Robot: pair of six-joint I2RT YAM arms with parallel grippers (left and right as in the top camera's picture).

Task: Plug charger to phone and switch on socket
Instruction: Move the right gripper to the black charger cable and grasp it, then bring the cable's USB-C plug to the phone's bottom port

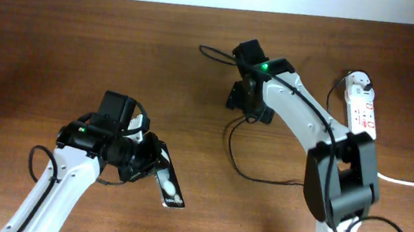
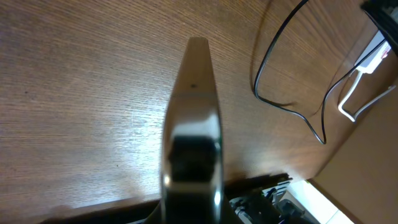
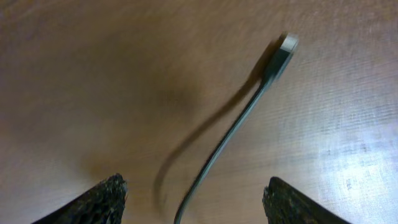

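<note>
Lower left of the overhead view, your left claw (image 1: 155, 167) is clamped on the small black glossy smartphone (image 1: 170, 187), angled toward centre, likely to present its port. Upper centre, your right claw (image 1: 247, 99) sits over the long thin black charger cable (image 1: 231, 144). White elongated power strip (image 1: 363, 110) lies upper right, a black cable plugged into it.

Left wrist view: phone edge-on mid-frame over the brown wooden table (image 2: 74, 93).

Right wrist view: fingers (image 3: 99, 198) spread wide, nothing pinched. Cable runs between them, small connector tip (image 3: 288, 43) upper right, raised off the wood. Pinch near the tip for aiming.
</note>
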